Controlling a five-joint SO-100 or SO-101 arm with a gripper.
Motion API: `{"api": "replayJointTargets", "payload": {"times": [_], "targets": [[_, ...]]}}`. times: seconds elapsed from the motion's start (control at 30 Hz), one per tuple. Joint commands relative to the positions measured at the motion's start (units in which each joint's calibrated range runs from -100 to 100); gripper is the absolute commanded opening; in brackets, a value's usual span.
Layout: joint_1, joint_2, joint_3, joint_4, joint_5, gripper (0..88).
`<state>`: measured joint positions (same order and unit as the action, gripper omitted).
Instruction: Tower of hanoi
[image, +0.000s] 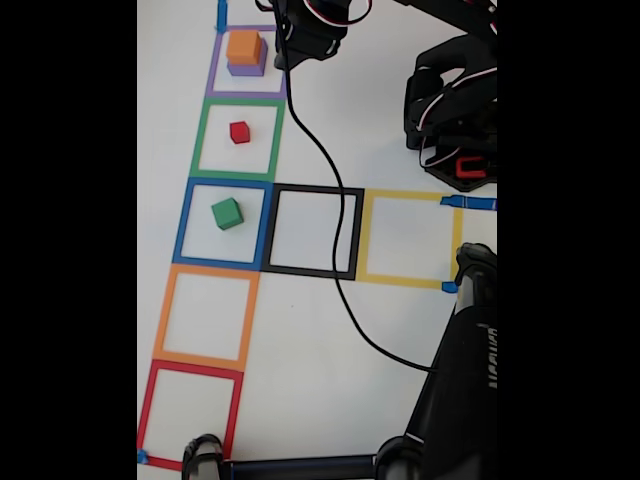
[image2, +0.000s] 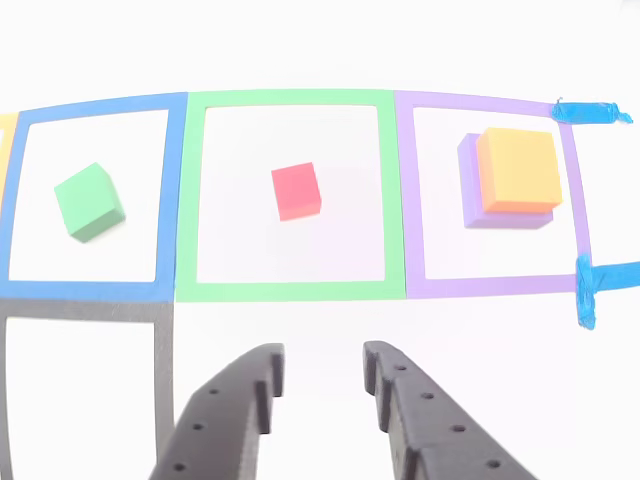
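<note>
The gripper (image2: 320, 385) hangs over the white desk (image2: 300, 40) with its two dark fingers (image2: 232, 410) spread apart and nothing between them. In the other view the tips stop just short of the green tape square (image2: 290, 292), above bare desk, touching none of the cubes.

The red cube (image2: 297, 191) sits straight ahead of the gap, alone near the middle of that green square. To its left in that view the green cube (image2: 89, 201) lies turned a little askew inside the blue tape square (image2: 90, 290). To its right the orange cube (image2: 517, 170) is stacked on the purple cube (image2: 468, 190) inside the purple tape square (image2: 490, 287); only a rim of purple shows along the left and lower sides of the orange one.

In the fixed view the same three squares run down the left edge of the desk, the purple one nearest the far corner, with the orange-on-purple stack (image: 245, 52), the red cube (image: 240, 132) and the green cube (image: 227, 213) in turn. The arm (image: 455, 110) is a dark mass cut off by the frame's right edge, so its fingers are hard to make out there. A black cable (image: 335, 230) trails across the black tape square (image: 310, 232).
</note>
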<state>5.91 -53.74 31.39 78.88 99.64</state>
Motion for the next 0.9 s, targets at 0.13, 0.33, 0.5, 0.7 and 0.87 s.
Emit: {"api": "replayJointTargets", "payload": {"times": [0.13, 0.33, 0.5, 0.7, 0.87], "targets": [[4.4, -6.4, 25.8, -28.2, 0.4, 26.6], [4.1, -4.0, 42.3, -54.4, 0.4, 28.7], [3.9, 7.2, 49.6, -77.9, 0.4, 29.4], [3.3, 21.3, 51.7, -96.1, 0.4, 28.9], [3.3, 29.7, 52.3, -105.4, 0.4, 28.6]]}}
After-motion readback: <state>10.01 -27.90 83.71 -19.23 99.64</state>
